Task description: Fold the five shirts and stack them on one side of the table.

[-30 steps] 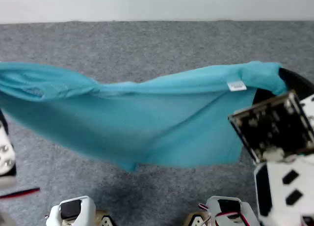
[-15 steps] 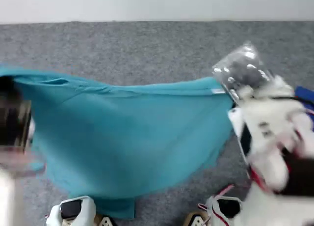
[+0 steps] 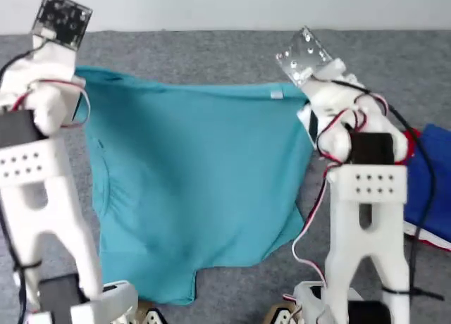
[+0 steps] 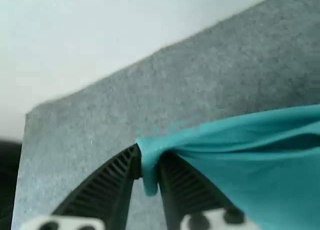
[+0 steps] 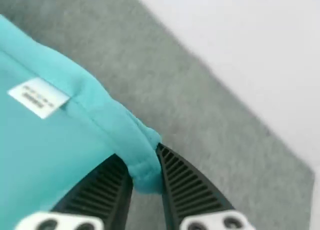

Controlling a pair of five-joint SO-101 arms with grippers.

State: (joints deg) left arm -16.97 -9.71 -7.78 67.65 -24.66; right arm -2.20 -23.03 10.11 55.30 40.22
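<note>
Right, high view: the plain teal cotton shirt [image 3: 190, 190] is held up over the grey felt table cover [image 3: 211, 53], its far edge stretched between the two white arms. The left arm [image 3: 39, 162] stands at one far corner of the shirt and the right arm [image 3: 359, 183] at the other, beside the small white sewn-in label [image 3: 277, 93]. The near hem hangs toward the arm bases. A folded dark blue shirt [image 3: 431, 187] lies beyond the right arm, apart from the teal one.

Left wrist view: the left gripper [image 4: 148, 157] is closed down to a narrow gap, with a bunched fold of teal fabric pinched between the black ribbed fingers [image 4: 120, 175]. A little tail of cloth pokes through behind the tips, and the rest of the shirt runs off from the fingers to one side, above the grey felt.

Right wrist view: the right gripper [image 5: 142, 162] is likewise nearly closed, and its ribbed fingers [image 5: 182, 182] clamp the rolled hem corner between them. The label sits on the fabric a short way from the tips.
</note>
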